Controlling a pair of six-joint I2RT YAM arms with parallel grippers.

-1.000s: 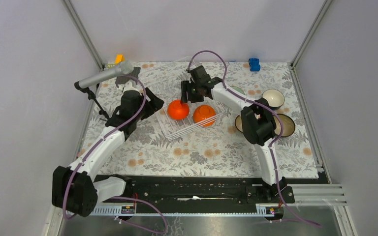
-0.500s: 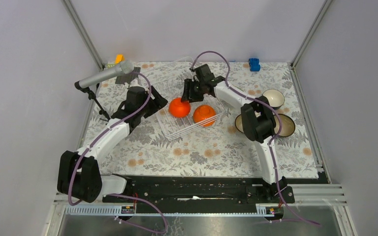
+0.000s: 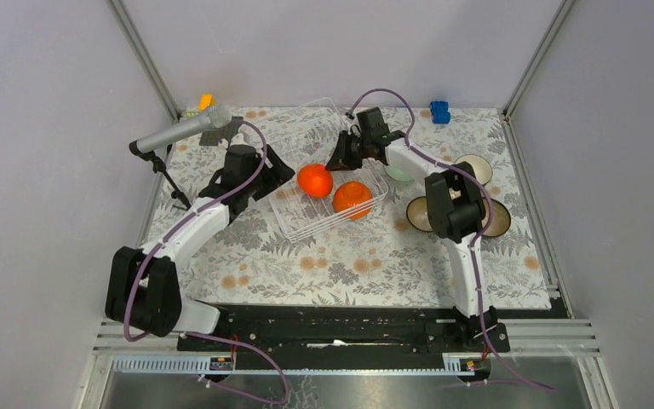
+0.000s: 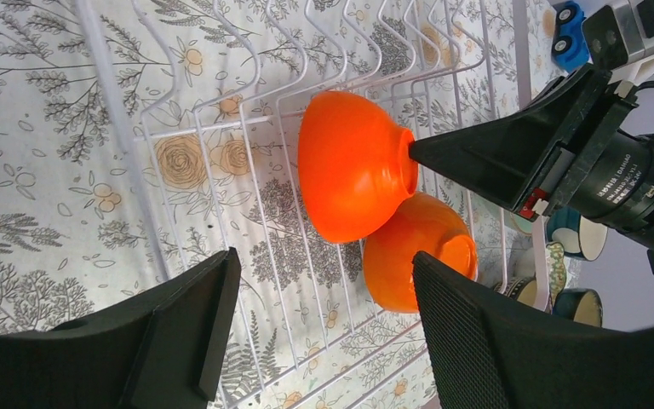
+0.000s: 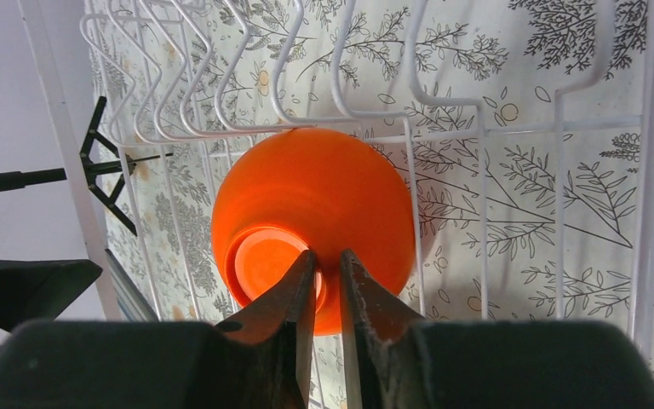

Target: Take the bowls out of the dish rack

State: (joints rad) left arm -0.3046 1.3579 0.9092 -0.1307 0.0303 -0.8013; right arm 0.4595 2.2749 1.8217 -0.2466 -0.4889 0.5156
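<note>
The white wire dish rack [image 3: 306, 223] holds two orange bowls. My right gripper [image 3: 341, 162] is shut on the foot ring of one orange bowl [image 3: 315, 180], which is tipped on its side; the right wrist view shows the fingers pinching the ring [image 5: 328, 260] of this bowl [image 5: 315, 196]. The second orange bowl [image 3: 352, 198] lies upside down beside it, also in the left wrist view [image 4: 417, 251]. My left gripper [image 3: 277, 175] is open and empty over the rack's left side [image 4: 324, 332], a little short of the held bowl [image 4: 353, 179].
A mint green bowl [image 3: 398, 173], a cream bowl [image 3: 474, 168] and dark bowls [image 3: 498, 219] sit on the floral cloth right of the rack. A microphone on a stand [image 3: 179, 132] is at the back left. A blue toy [image 3: 439, 112] and a yellow one [image 3: 207, 101] lie at the back edge.
My right gripper has closed on the orange bowl. My left gripper has moved only a little, still over the rack's left side.
</note>
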